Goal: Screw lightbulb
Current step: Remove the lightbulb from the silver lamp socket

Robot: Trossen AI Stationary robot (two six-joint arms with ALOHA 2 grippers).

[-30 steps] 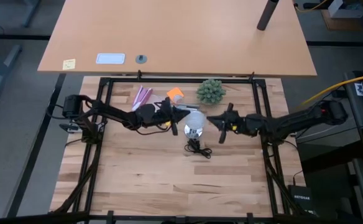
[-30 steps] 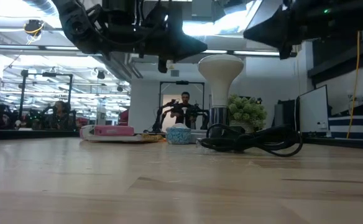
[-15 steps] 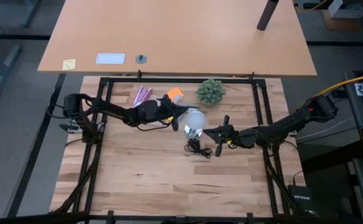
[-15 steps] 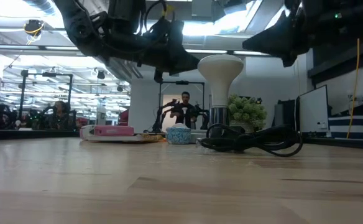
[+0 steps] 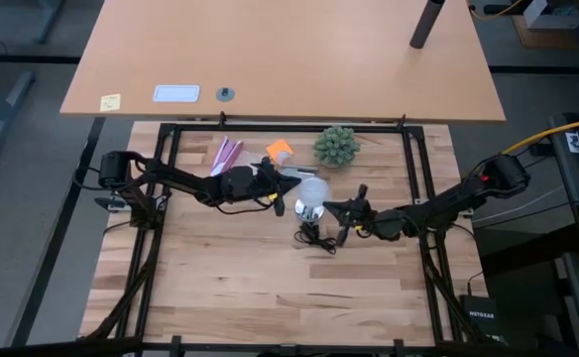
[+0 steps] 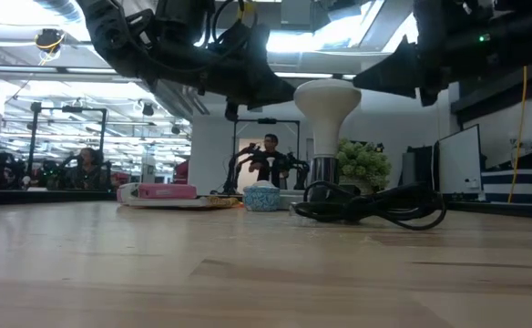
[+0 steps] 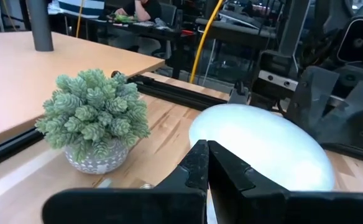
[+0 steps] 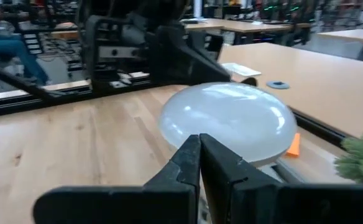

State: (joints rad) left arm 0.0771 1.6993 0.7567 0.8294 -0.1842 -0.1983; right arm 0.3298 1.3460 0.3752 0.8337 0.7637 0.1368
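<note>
Nearest in the low view we find a coil of black cord [image 6: 375,208] lying on the wooden table [image 5: 270,288]. Behind it stands the silver socket [image 6: 322,173], and the bulb [image 6: 326,107] sits upright in it, neck down and dome uppermost. In the high view the bulb [image 5: 313,190] stands near the middle of the table, toward its far half.

The bulb is frosted white, a flattened globe narrowing to a paler neck above the socket; it looks intact and unmarked.

The left gripper [image 5: 291,182] lies just beside the bulb on its left, fingers pressed together with nothing between them; its wrist view shows the closed tips [image 7: 206,163] right in front of the dome. The right gripper [image 5: 330,209] lies just beside the bulb on the opposite side, a little nearer the front edge, likewise closed and empty [image 8: 199,155]. We cannot tell whether either tip touches the glass.

Farther back stands a small pot holding a green plant [image 5: 336,146]. An orange piece [image 5: 280,150] and pink items [image 5: 226,154] lie left of it.
</note>
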